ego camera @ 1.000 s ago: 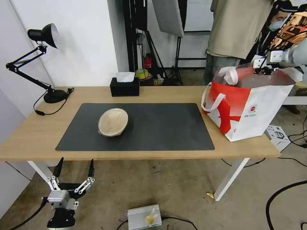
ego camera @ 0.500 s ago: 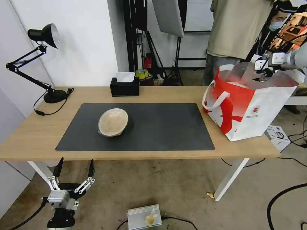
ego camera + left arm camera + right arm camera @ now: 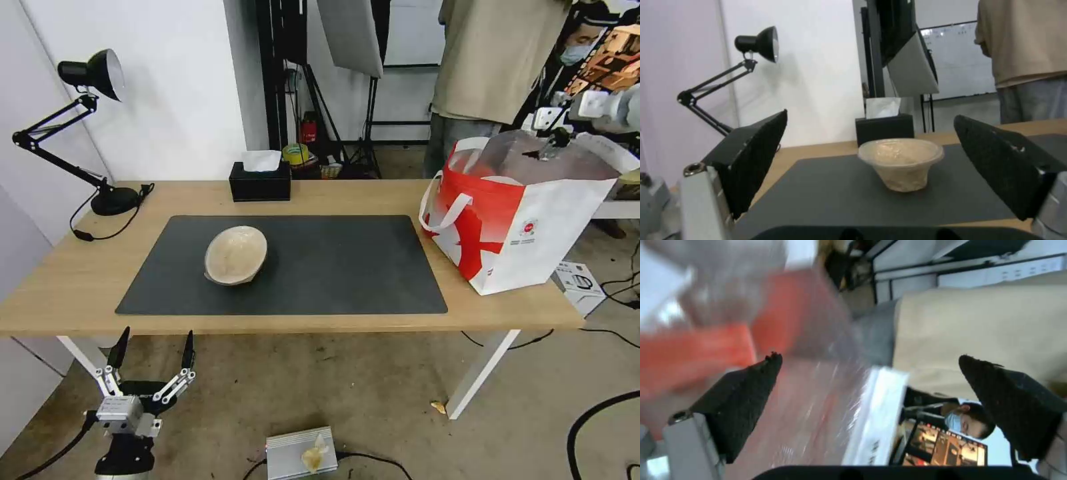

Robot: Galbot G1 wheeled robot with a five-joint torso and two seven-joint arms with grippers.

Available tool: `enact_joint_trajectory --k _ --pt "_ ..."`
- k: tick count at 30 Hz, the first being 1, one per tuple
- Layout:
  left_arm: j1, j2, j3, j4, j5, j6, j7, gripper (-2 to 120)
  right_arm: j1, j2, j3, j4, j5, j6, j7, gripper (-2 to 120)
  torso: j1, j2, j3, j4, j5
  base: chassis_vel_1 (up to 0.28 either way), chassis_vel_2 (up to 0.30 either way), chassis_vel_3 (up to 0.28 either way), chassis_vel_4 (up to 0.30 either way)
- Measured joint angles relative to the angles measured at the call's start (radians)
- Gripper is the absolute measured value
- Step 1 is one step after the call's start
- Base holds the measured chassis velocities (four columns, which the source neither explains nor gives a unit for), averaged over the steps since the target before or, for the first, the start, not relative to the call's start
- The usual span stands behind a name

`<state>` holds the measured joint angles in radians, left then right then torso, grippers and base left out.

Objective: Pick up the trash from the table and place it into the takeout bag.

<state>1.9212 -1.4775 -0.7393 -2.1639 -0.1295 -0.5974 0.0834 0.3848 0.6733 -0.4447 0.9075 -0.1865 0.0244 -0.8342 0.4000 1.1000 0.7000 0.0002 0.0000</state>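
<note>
Head view: table (image 3: 80,280) carries a dark grey mat (image 3: 333,267), with a black desk lamp (image 3: 87,73) at the far left corner and a black tissue box (image 3: 260,181) at the far edge, just beyond the mat. Beige bowl (image 3: 235,255) sits upright on the mat's left half, shallow, pale and mottled inside, with open mat all around it. Takeout bag (image 3: 527,233) stands at the table's right end, red and white, foil lining showing, white loop handle on its left side. Right gripper (image 3: 550,143) hangs over the bag's open mouth; the right wrist view shows its fingers (image 3: 746,390) spread with nothing between them. Left gripper (image 3: 153,350) is parked below the table's front edge, fingers (image 3: 760,150) spread wide and empty, pointing toward the bowl.
</note>
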Motion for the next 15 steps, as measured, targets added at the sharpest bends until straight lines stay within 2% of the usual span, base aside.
enact_joint_trajectory --k 3,4,7,9,12,13,14,15 --pt "0.004 0.000 -0.006 0.000 0.000 -0.001 0.000 100 -0.025 -0.058 0.025 0.124 0.130 -0.086 0.015 100 0.000 0.000 0.000 -0.0003 0.0000 0.000 0.000 0.000 0.000" --pt "0.004 0.000 -0.006 0.000 0.000 -0.001 0.000 100 -0.025 -0.058 0.025 0.124 0.130 -0.086 0.015 100 0.000 0.000 0.000 -0.0003 0.0000 0.000 0.000 0.000 0.000" --pt "0.002 0.005 -0.011 -0.003 0.000 0.000 0.000 100 -0.077 -0.125 0.074 0.263 0.281 -0.182 0.047 100 0.000 0.000 0.000 -0.0003 0.0000 0.000 0.000 0.000 0.000" --pt "0.002 0.006 -0.011 -0.003 0.000 0.001 0.000 100 -0.090 -0.137 0.084 0.289 0.308 -0.199 0.056 100 0.000 0.000 0.000 -0.0003 0.0000 0.000 0.000 0.000 0.000" --pt "-0.004 0.008 -0.013 -0.007 0.000 0.006 0.000 100 -0.184 -0.196 0.157 0.448 0.485 -0.277 0.161 100 0.000 0.000 0.000 -0.0003 -0.0002 0.000 0.000 0.000 0.000" --pt "-0.005 0.008 -0.013 -0.008 0.000 0.006 0.000 100 -0.207 -0.202 0.172 0.470 0.511 -0.281 0.182 100 0.000 0.000 0.000 -0.0003 -0.0006 0.000 0.000 0.000 0.000" --pt "-0.007 0.008 -0.012 -0.008 0.000 0.009 0.001 100 -0.291 -0.215 0.218 0.539 0.607 -0.284 0.257 100 0.000 0.000 0.000 -0.0003 -0.0005 0.000 0.000 0.000 0.000" --pt "-0.007 0.008 -0.012 -0.008 0.000 0.009 0.001 100 -0.291 -0.215 0.218 0.539 0.607 -0.284 0.257 100 0.000 0.000 0.000 -0.0003 -0.0005 0.000 0.000 0.000 0.000"
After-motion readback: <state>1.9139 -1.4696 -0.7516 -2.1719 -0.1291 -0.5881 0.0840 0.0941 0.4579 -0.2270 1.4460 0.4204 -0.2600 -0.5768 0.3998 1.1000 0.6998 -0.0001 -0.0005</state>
